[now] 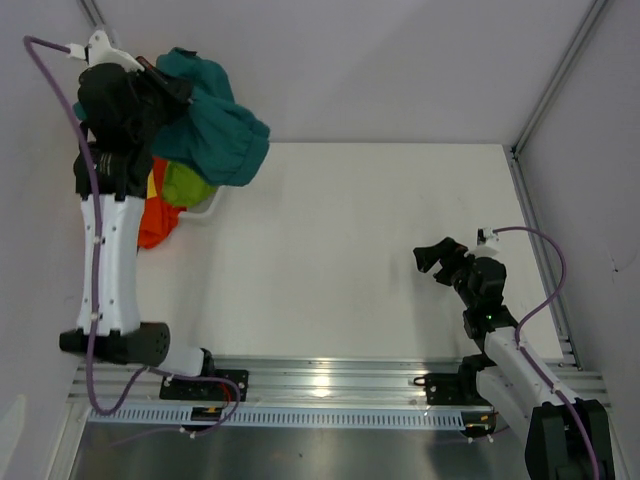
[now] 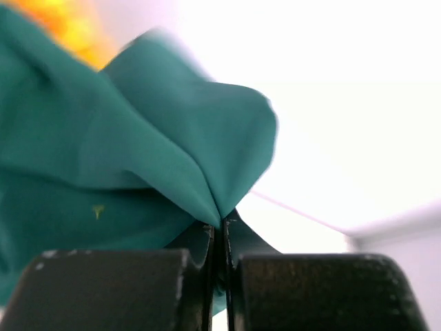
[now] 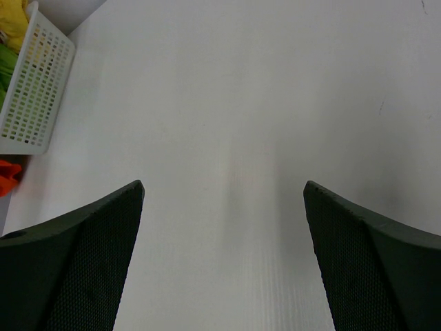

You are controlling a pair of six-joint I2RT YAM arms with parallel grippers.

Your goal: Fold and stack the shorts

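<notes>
My left gripper (image 1: 165, 85) is shut on the dark teal shorts (image 1: 222, 125) and holds them up above the basket at the far left. In the left wrist view the teal fabric (image 2: 138, 158) is pinched between my closed fingers (image 2: 222, 234). Lime green shorts (image 1: 185, 185), yellow shorts (image 1: 152, 185) and orange-red shorts (image 1: 158, 220) lie bunched under the teal pair. My right gripper (image 1: 436, 257) is open and empty over the bare table at the right; it also shows in the right wrist view (image 3: 224, 200).
The white plastic basket (image 3: 34, 89) stands at the far left; its rim (image 1: 205, 208) peeks out under the shorts. White walls close the table on the left, back and right. A metal rail (image 1: 320, 375) runs along the near edge.
</notes>
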